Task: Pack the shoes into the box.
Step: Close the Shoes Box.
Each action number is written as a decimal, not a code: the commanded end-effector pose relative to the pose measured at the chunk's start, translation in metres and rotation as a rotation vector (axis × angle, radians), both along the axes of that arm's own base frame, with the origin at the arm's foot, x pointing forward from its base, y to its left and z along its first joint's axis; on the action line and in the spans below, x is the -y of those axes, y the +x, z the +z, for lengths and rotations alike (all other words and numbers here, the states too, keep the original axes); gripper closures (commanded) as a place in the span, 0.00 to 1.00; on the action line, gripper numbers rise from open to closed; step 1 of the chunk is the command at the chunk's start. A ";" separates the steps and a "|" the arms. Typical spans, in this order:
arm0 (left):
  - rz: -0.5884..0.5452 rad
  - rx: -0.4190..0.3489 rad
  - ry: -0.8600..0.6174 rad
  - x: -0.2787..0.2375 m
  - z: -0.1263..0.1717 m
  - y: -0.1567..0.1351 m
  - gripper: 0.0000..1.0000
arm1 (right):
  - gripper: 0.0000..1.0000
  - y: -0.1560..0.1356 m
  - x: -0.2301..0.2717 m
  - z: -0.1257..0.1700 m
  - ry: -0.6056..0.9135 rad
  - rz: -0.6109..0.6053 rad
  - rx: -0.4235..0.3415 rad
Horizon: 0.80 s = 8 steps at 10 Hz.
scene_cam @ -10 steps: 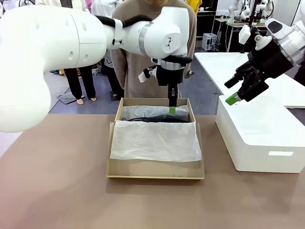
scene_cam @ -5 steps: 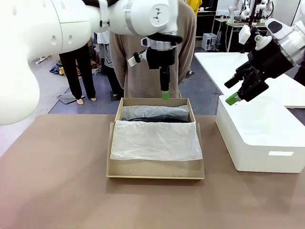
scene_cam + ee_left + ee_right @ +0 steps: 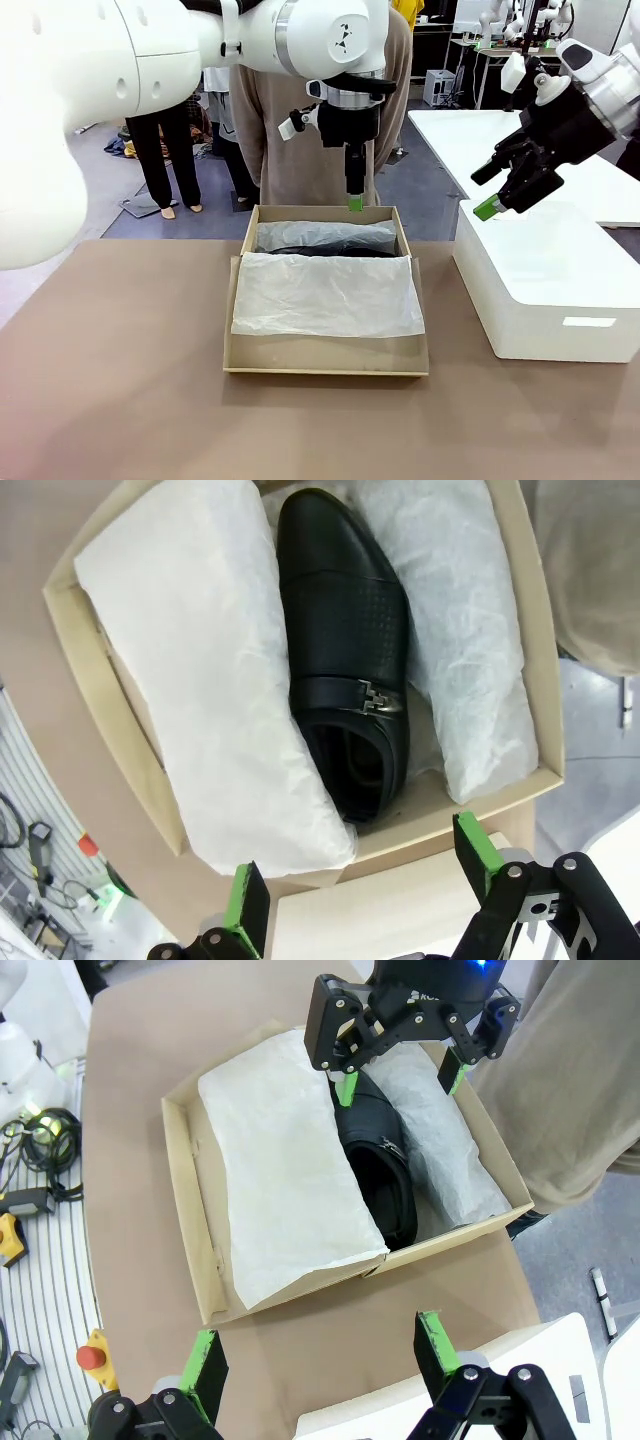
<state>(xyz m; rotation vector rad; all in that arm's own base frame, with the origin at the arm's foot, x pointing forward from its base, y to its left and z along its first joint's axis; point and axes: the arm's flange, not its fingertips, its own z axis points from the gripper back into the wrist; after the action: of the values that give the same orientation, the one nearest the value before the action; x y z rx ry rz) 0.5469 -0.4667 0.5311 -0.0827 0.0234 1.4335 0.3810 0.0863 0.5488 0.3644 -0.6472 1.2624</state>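
Brown tabletop (image 3: 110, 400), lab floor beyond: 1 glossy black shoe (image 3: 345, 650) lies sole-down along the far side of the tan box (image 3: 325, 358), bedded in a trough between 2 folds of white tissue paper (image 3: 325, 295), which looks laid there to cushion the leather. Directly above the box's far wall hangs the left gripper (image 3: 354, 195), its fingers spread wide and empty, a pose that suggests the shoe is set down and the arm is free. Off to the side, the right gripper (image 3: 495, 205) hovers over a larger white box (image 3: 560, 290), fingers equally wide with nothing between them, apparently parked clear of the packing. A person (image 3: 290, 150) stands just behind the box, cropped at the torso. The shoe's heel end slips under the near fold. Whether the pair's other half lies beneath that broad sheet cannot be told, and the flap lid is hard to make out.
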 end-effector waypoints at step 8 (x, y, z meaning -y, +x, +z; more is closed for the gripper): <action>-0.261 0.067 0.090 -0.052 0.013 -0.012 0.00 | 0.00 0.002 0.001 0.000 0.026 0.027 0.013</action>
<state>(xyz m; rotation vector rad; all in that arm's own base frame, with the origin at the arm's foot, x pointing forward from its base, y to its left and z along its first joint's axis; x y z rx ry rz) 0.5495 -0.4455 0.5410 -0.0650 -0.0266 1.2572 0.3810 0.0863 0.5488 0.3644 -0.6471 1.2625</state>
